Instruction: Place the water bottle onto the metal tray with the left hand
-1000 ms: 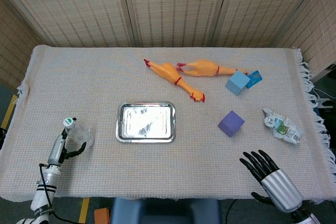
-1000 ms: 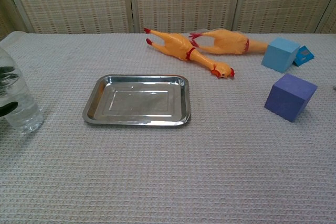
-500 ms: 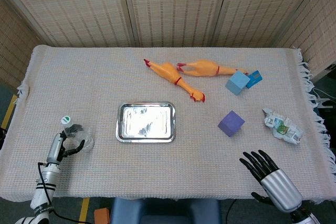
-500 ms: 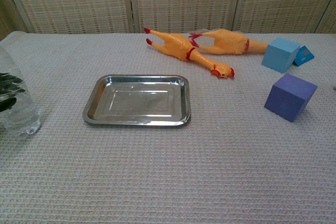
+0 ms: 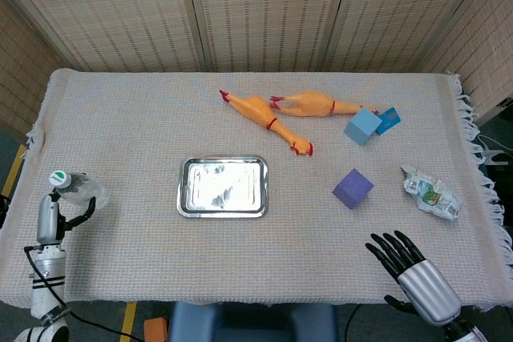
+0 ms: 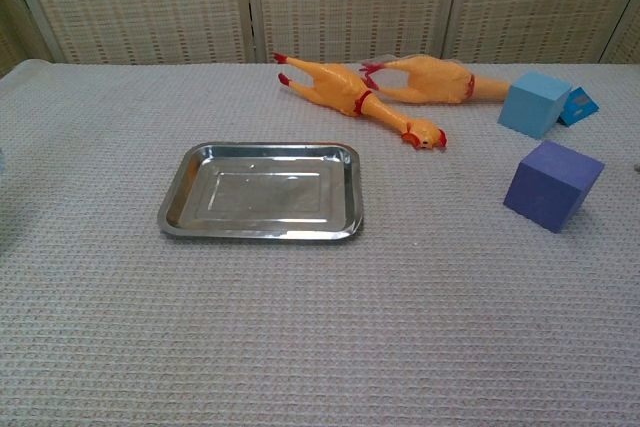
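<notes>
Left hand (image 5: 58, 215) grasps the water bottle (image 5: 74, 187) at the table's far left edge, well apart from the metal tray (image 5: 223, 187), which sits bare mid-table. Right hand (image 5: 410, 266) hovers at the near right edge, fingers spread, holding nothing. Purple cube (image 5: 353, 188) lies right of the tray.

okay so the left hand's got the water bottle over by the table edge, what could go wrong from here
1. The left hand holds the water bottle near the table's left edge, far from the metal tray; a slip there could send it off the table.
2. The chest view doesn't show the bottle, so the carry relies on the head view.
3. The tray looks shallow and shiny; the bottle might tip or slide on landing.
</notes>
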